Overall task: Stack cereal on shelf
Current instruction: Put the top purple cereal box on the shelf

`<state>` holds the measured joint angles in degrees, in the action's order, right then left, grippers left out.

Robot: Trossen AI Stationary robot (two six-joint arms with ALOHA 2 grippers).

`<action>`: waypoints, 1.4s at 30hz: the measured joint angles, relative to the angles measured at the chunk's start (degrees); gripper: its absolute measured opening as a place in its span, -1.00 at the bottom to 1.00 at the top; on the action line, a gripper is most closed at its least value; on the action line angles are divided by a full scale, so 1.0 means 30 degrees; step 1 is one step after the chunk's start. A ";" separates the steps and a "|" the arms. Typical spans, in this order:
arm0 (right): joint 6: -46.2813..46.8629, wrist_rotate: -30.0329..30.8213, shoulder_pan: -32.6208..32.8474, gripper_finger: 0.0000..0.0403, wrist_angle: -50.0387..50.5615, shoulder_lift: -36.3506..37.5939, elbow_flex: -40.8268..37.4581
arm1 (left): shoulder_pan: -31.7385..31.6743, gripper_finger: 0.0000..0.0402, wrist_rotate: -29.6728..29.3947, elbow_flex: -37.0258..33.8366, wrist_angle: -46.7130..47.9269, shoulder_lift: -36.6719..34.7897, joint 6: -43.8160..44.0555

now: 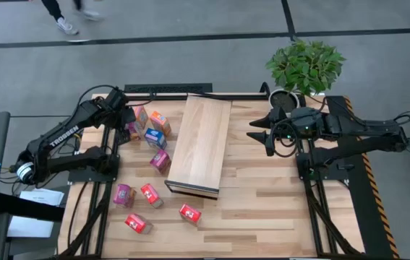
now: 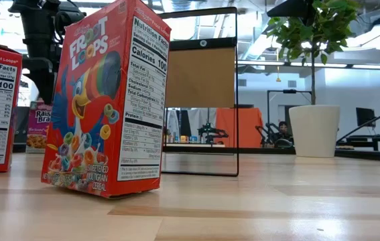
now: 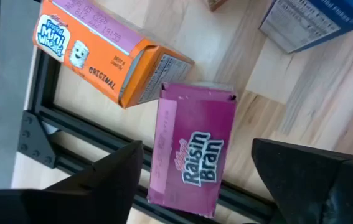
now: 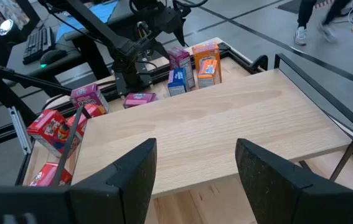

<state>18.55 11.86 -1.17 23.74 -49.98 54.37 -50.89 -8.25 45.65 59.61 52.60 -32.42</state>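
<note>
Left gripper (image 3: 195, 180) at the table's far-left edge, fingers spread wide either side of a magenta Raisin Bran box (image 3: 192, 149) standing upright, nothing gripped. Orange Mini-Wheats box (image 3: 108, 53) just beside it. Shelf (image 1: 201, 141) mid-table, no boxes on top. Right gripper (image 4: 195, 168) gapes empty, hovering at the shelf's right side.

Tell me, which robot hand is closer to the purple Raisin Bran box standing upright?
The left. The left gripper hangs open right over the purple Raisin Bran box at the table's far-left edge. The right gripper waits open across the shelf, far away.
</note>
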 joint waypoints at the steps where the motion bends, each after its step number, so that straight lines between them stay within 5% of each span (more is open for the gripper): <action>1: -0.0003 0.0000 0.0000 0.22 0.0003 0.0000 0.0000 | 0.0000 0.54 0.0093 0.0000 0.0001 0.0000 0.0041; 11: 0.0106 0.0007 0.0000 0.22 0.0003 0.0000 0.0000 | -0.0041 0.67 0.0562 -0.0221 -0.0188 0.0000 -0.0979; 19: 0.0172 0.0007 0.0000 0.22 0.0003 0.0000 0.0000 | -0.0044 0.59 -0.0012 -0.2187 -0.0199 0.0007 -0.0311; 42: 0.0354 0.0066 0.0000 0.22 0.0025 0.0000 -0.0007 | -0.0051 0.17 -0.0444 -0.1362 -0.0330 -0.0029 0.2142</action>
<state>19.62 12.05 -1.17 23.81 -49.98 54.35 -51.05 -9.58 41.56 58.62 52.51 -25.99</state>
